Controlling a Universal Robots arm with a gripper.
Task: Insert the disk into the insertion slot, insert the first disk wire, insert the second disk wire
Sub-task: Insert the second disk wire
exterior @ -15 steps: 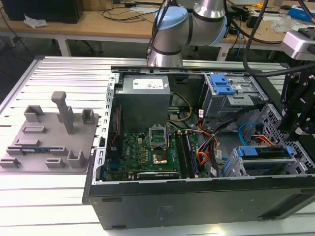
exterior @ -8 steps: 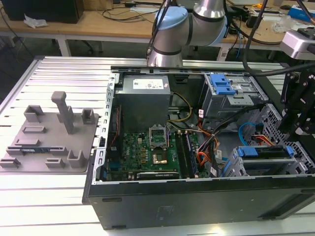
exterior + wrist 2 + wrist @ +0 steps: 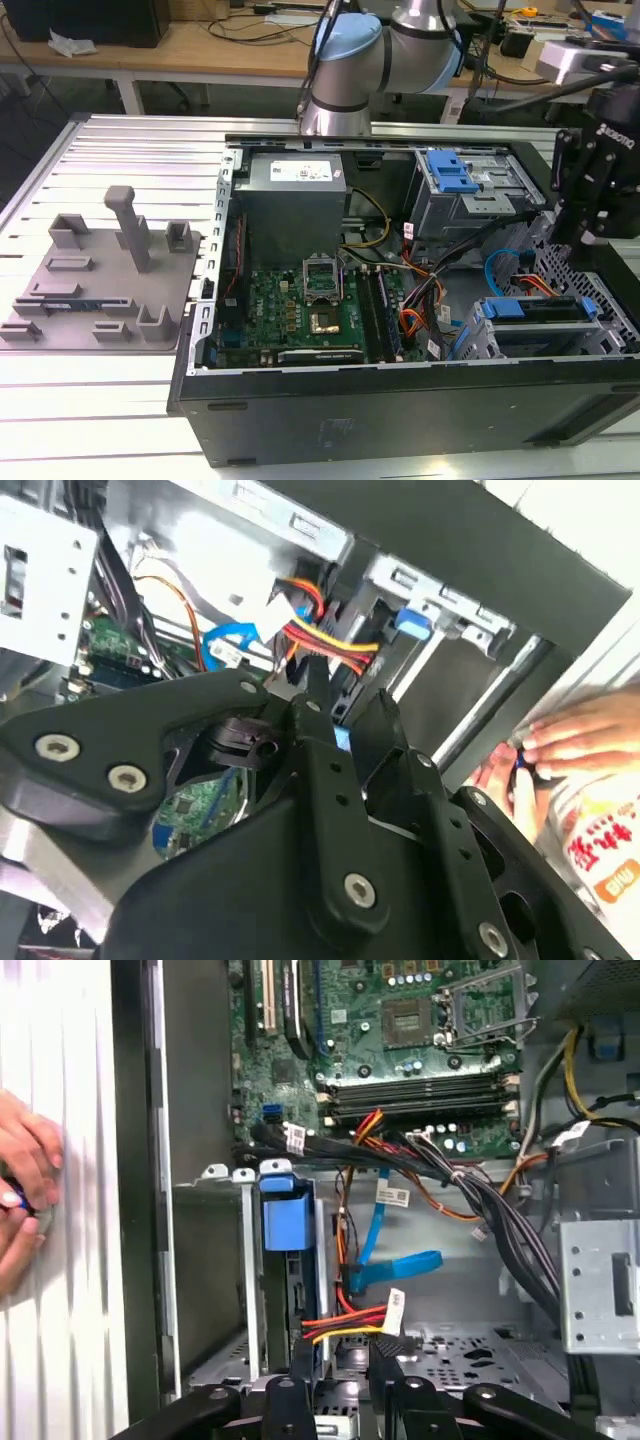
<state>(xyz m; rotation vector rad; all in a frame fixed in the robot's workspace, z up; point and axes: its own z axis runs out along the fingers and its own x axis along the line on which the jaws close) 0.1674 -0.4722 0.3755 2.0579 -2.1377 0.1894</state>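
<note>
Above the drive corner of the open computer case (image 3: pixel 380 412), the gripper (image 3: pixel 343 1348) hangs with its two fingers (image 3: pixel 300 1362) spread apart and nothing pinched between them that I can make out. Its tips are just beside the first disk wire (image 3: pixel 340 1322), whose red, orange and yellow strands run across the gap. The disk (image 3: pixel 287 1222) sits in the insertion slot (image 3: pixel 205 1290), with only its blue carrier edge showing, and the second disk wire (image 3: pixel 376 1228) curves close by, just beyond the bundle. The chief risk, as I judge it, is snagging. With the fingers this near both cables, closing or travelling could catch the light blue loop along with the bundle, or drag on the strands rather than the plug and strain whatever they join. A plug brought to the disk at a slant could also jam against the slot's sheet metal instead of seating. A person's hand (image 3: pixel 22 1195) rests outside the case wall on the ribbed table (image 3: pixel 80 1070) (well apart from the fingers, though near enough to the case to be worth minding). Much is hidden: the bundle's black plug seems lost behind a fingertip, the disk's connector and silver face cannot be seen, and I cannot tell whether either cable is already plugged in.
</note>
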